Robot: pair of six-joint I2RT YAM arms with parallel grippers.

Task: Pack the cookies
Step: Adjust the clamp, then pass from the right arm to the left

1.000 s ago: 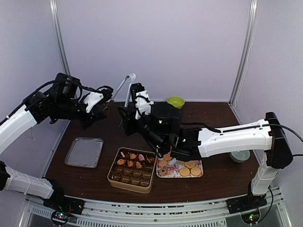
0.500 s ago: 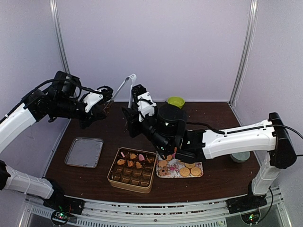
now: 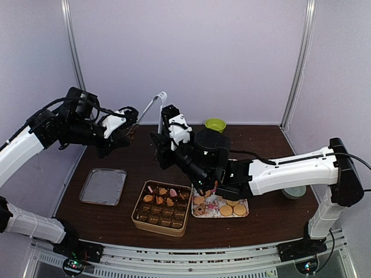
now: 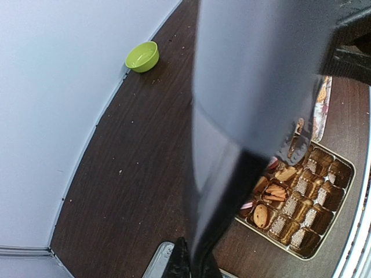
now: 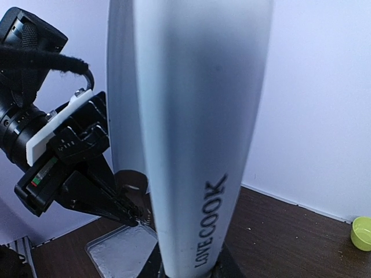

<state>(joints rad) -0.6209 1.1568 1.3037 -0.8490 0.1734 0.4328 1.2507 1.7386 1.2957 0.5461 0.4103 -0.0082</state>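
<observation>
A: What fills the middle?

B: A broad grey-silver utensil handle point(image 4: 255, 87), blurred, running from the bottom edge to the top.

A: And behind it?

B: A dark brown wooden table point(image 4: 145, 150), with a small lime-green bowl point(image 4: 142, 56) at its far edge by the pale wall point(image 4: 58, 87).

A: On the right?

B: A rectangular box point(image 4: 269, 237) of brown paper cups point(image 4: 304, 240), some holding tan, speckled and pink cookies point(image 4: 275, 191). A shiny metal tray's corner point(image 4: 157, 263) shows at the bottom.

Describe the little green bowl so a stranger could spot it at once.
Start at the dark brown wooden table and look to its far edge, where it meets the pale wall. Just right of centre sits a small round lime-green bowl. It is the only bright green thing there, far behind the gold-coloured tin and flat silver tray near the front.
</observation>
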